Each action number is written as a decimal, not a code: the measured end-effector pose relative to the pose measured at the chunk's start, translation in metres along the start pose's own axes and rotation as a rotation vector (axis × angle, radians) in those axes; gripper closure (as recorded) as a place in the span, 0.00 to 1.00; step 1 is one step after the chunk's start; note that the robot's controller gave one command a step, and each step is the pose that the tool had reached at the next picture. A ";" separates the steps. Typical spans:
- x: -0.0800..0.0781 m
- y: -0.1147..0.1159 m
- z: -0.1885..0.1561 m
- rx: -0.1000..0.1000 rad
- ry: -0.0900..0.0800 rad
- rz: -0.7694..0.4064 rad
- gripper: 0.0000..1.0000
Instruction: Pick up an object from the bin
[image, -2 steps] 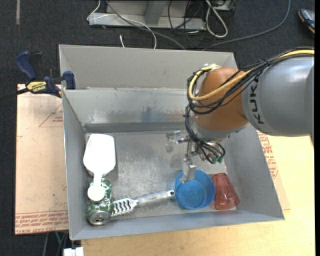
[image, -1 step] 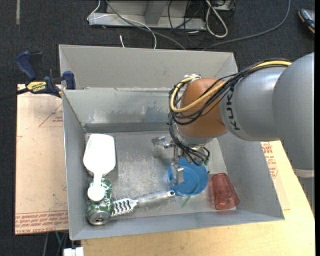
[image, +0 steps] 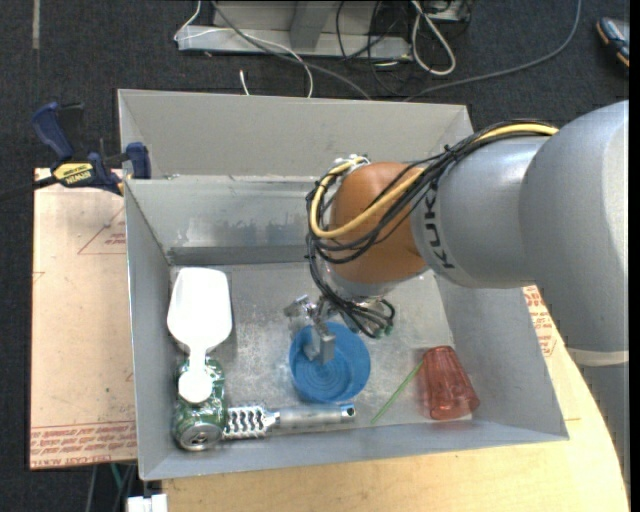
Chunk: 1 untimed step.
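One grey arm (image: 520, 200) with an orange wrist cover comes in from the right, over one grey bin (image: 150, 300). Seven loose items are in the bin, one of each.

- White scoop (image: 200, 303): left side, wide end toward the back wall, handle pointing to the front.
- Blue disc (image: 345, 375): round and ridged, mid-floor, slightly front of centre. This is the task item.
- Silver brush (image: 290, 417): lies along the front wall, coiled end to the left, just in front of the disc.
- Red cup (image: 445, 383): translucent, on its side, front right, well apart from the disc.
- Small white round piece (image: 197, 385): at the scoop's handle end.
- Green-silver can (image: 195, 428): front left corner, touching the brush's coiled end.
- Thin green stick (image: 398, 390): lies slanted between disc and cup.

The claw (image: 320, 340) is down on the disc's back-left part, at or touching its top. Can't tell if it is apart, together or clamped.
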<state>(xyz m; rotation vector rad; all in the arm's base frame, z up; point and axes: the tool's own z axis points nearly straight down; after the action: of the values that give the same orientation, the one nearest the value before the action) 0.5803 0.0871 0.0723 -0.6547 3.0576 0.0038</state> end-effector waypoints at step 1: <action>0.000 0.000 0.000 0.000 0.000 0.000 1.00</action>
<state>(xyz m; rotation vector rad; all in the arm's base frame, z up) 0.5803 0.0871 0.0723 -0.6543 3.0577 0.0039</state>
